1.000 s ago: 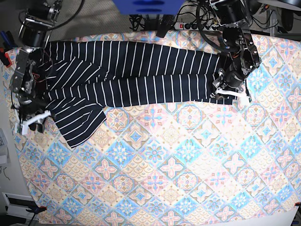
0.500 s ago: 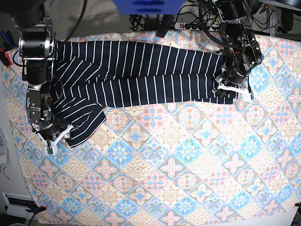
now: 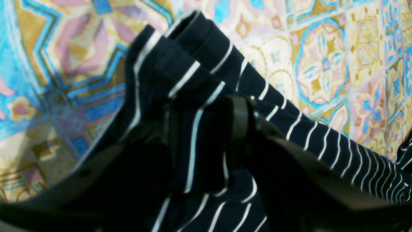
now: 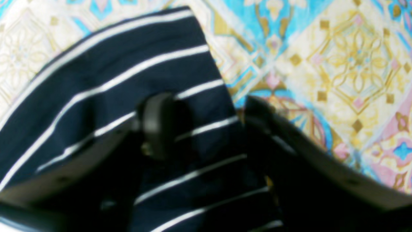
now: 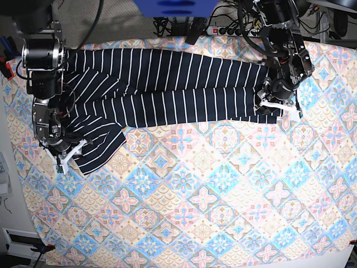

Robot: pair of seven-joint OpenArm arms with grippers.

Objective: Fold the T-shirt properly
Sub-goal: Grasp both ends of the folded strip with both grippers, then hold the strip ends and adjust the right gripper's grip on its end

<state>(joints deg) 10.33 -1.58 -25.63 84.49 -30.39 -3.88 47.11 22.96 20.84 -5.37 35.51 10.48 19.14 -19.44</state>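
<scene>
The T-shirt (image 5: 167, 84), dark navy with thin white stripes, lies as a long band across the far side of the table, one flap hanging toward the near left. My left gripper (image 5: 277, 106) sits on the band's right end. In the left wrist view it (image 3: 201, 129) is shut on a bunched fold of the T-shirt (image 3: 193, 80). My right gripper (image 5: 66, 156) rests at the near left flap. Seen from the right wrist, its jaws (image 4: 209, 122) stand apart over the flat corner of the T-shirt (image 4: 128, 64), one finger (image 4: 157, 125) on the cloth, the other at its edge.
A pastel tile-patterned cloth (image 5: 212, 195) covers the whole table. Cables and a power strip (image 5: 228, 30) lie beyond the far edge, beside a blue object (image 5: 173, 6). The table's left edge runs close to my right arm.
My right gripper swung from beside the shirt's left edge onto the near left flap, then drew back slightly along it. The left gripper stayed on the right end.
</scene>
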